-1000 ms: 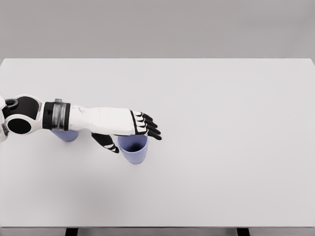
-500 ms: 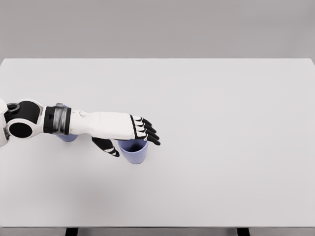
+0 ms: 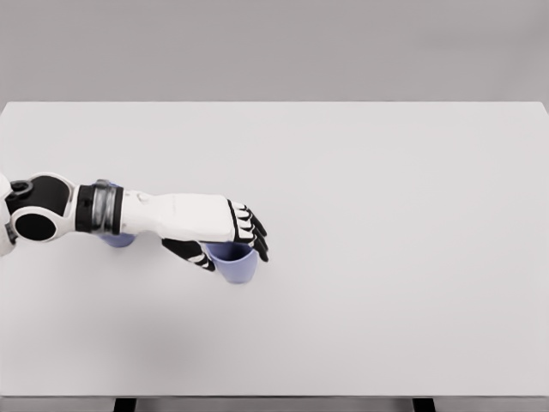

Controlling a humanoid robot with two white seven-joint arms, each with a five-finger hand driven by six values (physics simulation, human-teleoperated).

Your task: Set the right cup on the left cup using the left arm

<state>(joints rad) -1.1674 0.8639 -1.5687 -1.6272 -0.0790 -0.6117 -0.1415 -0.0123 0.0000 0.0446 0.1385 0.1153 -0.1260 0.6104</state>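
Head view: left hand (image 3: 225,233) grips right cup (image 3: 236,267).

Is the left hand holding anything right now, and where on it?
The left hand is closed around the rim of the right blue plastic cup, fingers on its far side, thumb on the near side.

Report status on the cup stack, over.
Left hand fingers closing around right cup, cup on table. Left cup mostly hidden under forearm. Right arm unseen.

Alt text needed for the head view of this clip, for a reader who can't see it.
The robot's left hand closes around the rim of a blue cup standing on a white table. A second blue cup sits further left, mostly hidden under the forearm. The right arm is out of view.
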